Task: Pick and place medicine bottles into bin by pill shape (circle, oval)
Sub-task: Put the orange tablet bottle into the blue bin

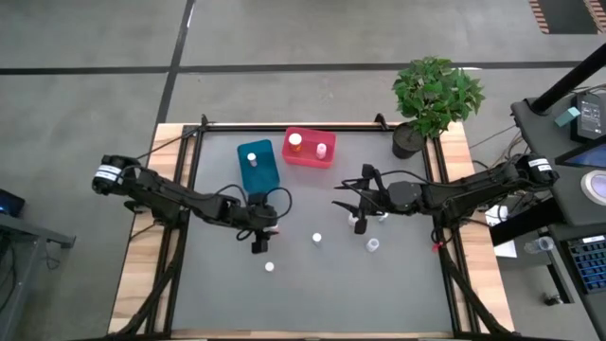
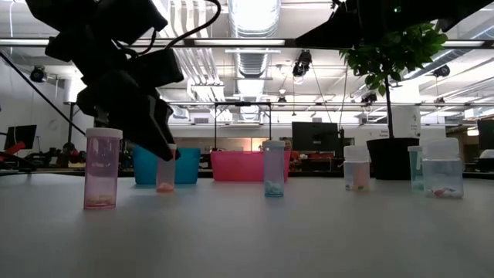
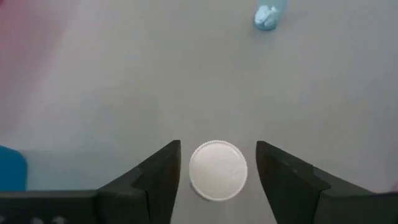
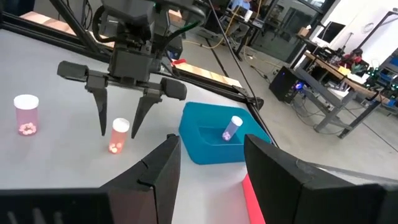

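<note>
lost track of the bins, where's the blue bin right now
High view: the blue bin sits at the table's far middle, left of the red bin, just beyond the left gripper.

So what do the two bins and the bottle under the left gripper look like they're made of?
Blue bin and red bin: likely molded plastic, smooth, uniformly colored. Bottle between the open fingers of the left gripper: probably clear pinkish plastic, pills visible through it, with an opaque white cap.

2 dark jointed arms, black cables, white elbow bands, tapered fingers

We see a potted plant (image 1: 431,99) at the surface's (image 1: 379,284) far right corner, monitors (image 2: 315,137) behind.
</note>
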Controlling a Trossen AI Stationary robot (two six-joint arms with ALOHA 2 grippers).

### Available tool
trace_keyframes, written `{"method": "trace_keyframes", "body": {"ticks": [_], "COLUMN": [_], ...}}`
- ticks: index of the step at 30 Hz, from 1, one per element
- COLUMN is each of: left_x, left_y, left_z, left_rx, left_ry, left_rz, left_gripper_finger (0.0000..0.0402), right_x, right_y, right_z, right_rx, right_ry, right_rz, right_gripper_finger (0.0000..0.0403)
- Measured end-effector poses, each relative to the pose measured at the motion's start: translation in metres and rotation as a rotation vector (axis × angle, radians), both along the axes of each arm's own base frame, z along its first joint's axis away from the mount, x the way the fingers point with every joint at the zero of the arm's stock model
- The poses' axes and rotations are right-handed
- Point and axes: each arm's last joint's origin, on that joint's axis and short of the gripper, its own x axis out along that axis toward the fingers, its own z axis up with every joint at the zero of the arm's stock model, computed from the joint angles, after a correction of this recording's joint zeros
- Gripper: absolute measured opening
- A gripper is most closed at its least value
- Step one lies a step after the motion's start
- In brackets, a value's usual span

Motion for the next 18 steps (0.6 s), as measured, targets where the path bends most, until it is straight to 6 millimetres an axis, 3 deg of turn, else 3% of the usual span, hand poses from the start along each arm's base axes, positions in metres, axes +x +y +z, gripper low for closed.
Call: {"method": "trace_keyframes", "body": {"ticks": [11, 18], "left_x": [-0.0038, -0.0024], "left_y": [0.0007, 0.0004], "left_z": [0.0001, 0.0066], "left_rx": [-0.011, -0.012], "left_ry": [0.035, 0.013], "left_rz": [0.019, 0.013], "left_gripper_finger": [0.0086, 0.0084], "right_x": [0.0, 0.0], "right_y": [0.0, 0.0], "right_z": [0.0, -0.0001], "right_rx": [0.0, 0.004], "right_ry": [0.0, 0.0], "right_rz": [0.0, -0.001], "right_gripper_finger": [0.0166, 0.0166]}}
